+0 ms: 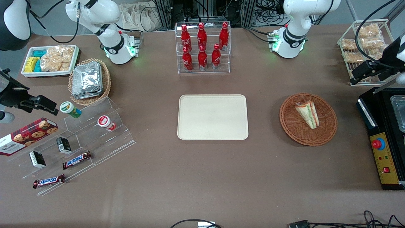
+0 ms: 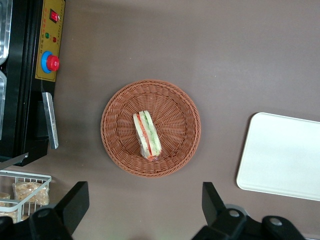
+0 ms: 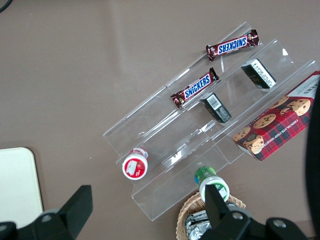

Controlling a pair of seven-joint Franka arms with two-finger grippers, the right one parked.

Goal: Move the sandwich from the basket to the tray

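Sandwich and basket are found together toward the working arm's end of the table: the wrapped wedge stands on edge inside the reddish-brown wicker bowl, its striped green, red and orange filling edge turned upward, and nothing grips it. The tray sits bare at the middle of the table, well apart from the basket, nearer to the front camera than the clear rack of red bottles. The gripper is held high above the table with the wrist camera pointed straight down, so that the basket is seen whole between and past the two dark fingers. The jaws are spread wide, with nothing between them, and no contact with basket or sandwich is made. In the front view only part of the working arm's dark wrist hardware is seen, raised over the black appliance with the red button, beside the wire rack of snack bags.
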